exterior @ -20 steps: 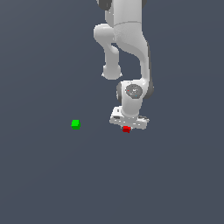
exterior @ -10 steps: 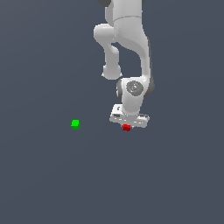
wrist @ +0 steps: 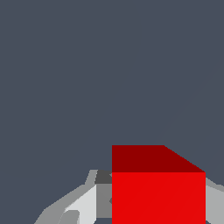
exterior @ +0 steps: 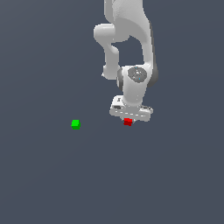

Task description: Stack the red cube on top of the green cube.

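Observation:
The red cube [exterior: 127, 122] sits between the fingers of my white gripper [exterior: 128, 120], which is shut on it and holds it slightly above the floor. In the wrist view the red cube [wrist: 158, 192] fills the space between the two grey fingers [wrist: 83, 203]. The green cube [exterior: 75, 124] lies alone on the dark floor, well off toward the exterior view's left of the gripper, at about the same height in the picture. The green cube does not show in the wrist view.
The white arm [exterior: 131, 43] rises above the gripper toward the top of the exterior view. The floor [exterior: 65, 183] is a plain dark grey-blue surface with no other objects in view.
The gripper has risen slightly with the red cube in it. The green cube has not moved.

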Robot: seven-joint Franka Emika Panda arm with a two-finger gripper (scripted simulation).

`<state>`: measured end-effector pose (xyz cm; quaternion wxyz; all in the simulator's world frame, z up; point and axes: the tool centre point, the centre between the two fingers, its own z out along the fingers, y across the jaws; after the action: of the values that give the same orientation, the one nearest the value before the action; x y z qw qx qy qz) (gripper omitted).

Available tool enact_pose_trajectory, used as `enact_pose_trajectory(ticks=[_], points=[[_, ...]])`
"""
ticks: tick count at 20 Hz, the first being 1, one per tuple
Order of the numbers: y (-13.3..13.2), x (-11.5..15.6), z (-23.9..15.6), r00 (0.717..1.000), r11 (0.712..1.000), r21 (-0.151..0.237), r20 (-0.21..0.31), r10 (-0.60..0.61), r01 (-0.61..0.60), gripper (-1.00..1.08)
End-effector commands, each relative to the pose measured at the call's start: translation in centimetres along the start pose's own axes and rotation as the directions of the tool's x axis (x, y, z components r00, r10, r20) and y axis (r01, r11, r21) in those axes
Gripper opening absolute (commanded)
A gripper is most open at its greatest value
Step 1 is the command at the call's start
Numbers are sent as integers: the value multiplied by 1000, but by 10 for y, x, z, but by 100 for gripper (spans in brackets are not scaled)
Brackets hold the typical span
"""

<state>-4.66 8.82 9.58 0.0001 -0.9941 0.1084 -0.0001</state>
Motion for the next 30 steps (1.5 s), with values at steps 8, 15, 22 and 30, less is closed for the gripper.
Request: enact_pose_trajectory(ticks=[8, 15, 22, 30], points=[[0, 1, -23, 1000, 1000, 0, -1, 0, 0, -100], [17, 3, -20, 1000, 1000, 0, -1, 0, 0, -100], [67, 9, -10, 1000, 1000, 0, -1, 0, 0, -100], [159, 21, 7, 1000, 1000, -1, -1, 1, -1, -100]])
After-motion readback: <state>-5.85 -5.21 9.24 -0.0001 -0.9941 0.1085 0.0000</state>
